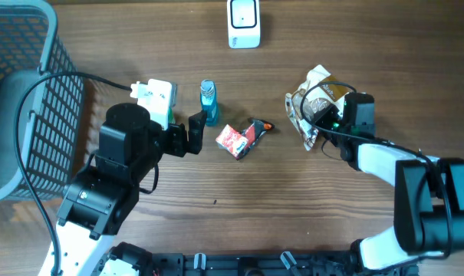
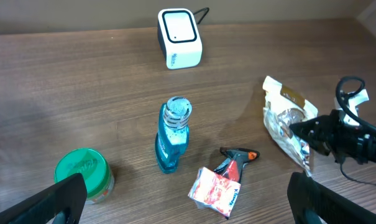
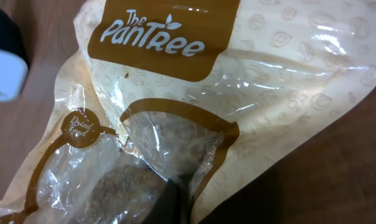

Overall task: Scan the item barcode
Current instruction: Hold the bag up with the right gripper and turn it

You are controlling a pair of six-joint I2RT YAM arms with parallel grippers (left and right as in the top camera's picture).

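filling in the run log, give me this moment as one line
phase: grasp | right gripper: shut on snack bag | left gripper: open, empty | scanner: bag not yet presented

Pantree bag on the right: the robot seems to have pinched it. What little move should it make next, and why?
Probably lift it slightly. The right gripper is shut on the Pantree bag, which lies on the table, while the white scanner stands apart at the far edge. Raising the bag should free it for carrying there.
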